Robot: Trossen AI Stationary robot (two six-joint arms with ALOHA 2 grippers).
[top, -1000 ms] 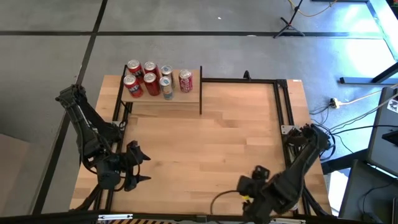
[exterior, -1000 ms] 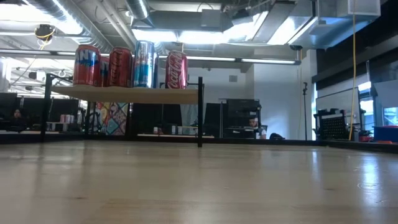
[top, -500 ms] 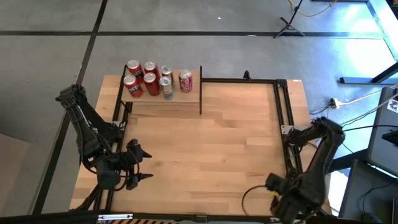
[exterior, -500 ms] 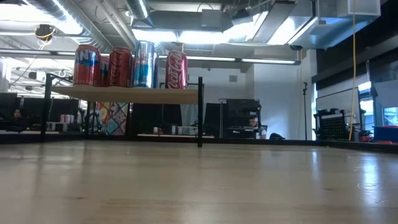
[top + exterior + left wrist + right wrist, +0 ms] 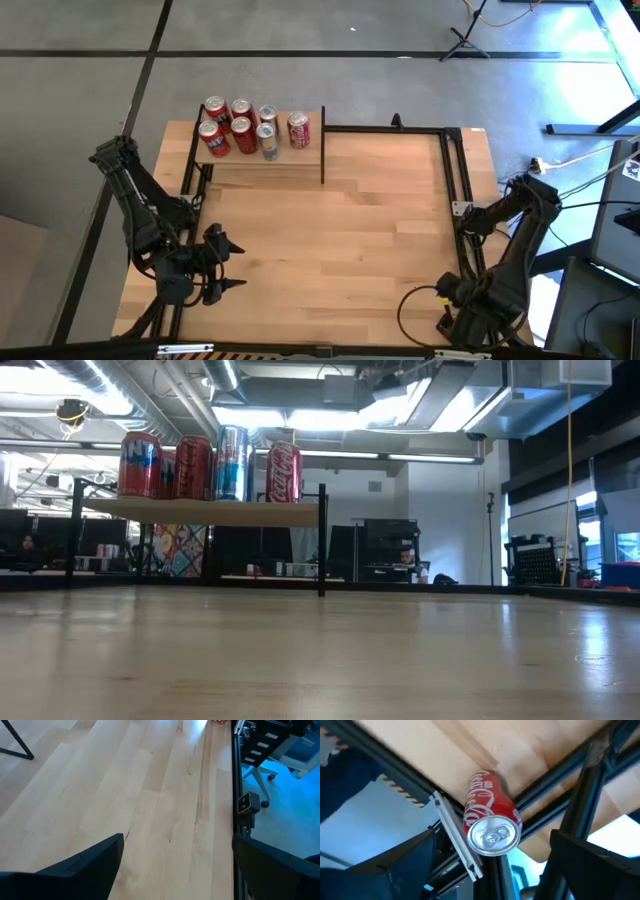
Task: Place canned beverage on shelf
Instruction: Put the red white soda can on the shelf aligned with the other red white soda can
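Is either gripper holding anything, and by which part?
Nothing held. Left gripper is open and empty; right gripper is open, the red can between its fingers untouched.

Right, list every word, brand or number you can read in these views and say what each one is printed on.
"Coca-Cola" script: on the red can standing upright at the table edge, right wrist view.
"Coca-Cola" script, running vertically: on the rightmost red can on the shelf, low view.
Blue-and-white lettering on the leftmost shelf can: too blurred to read.
The other shelf cans' labels: too small to read.
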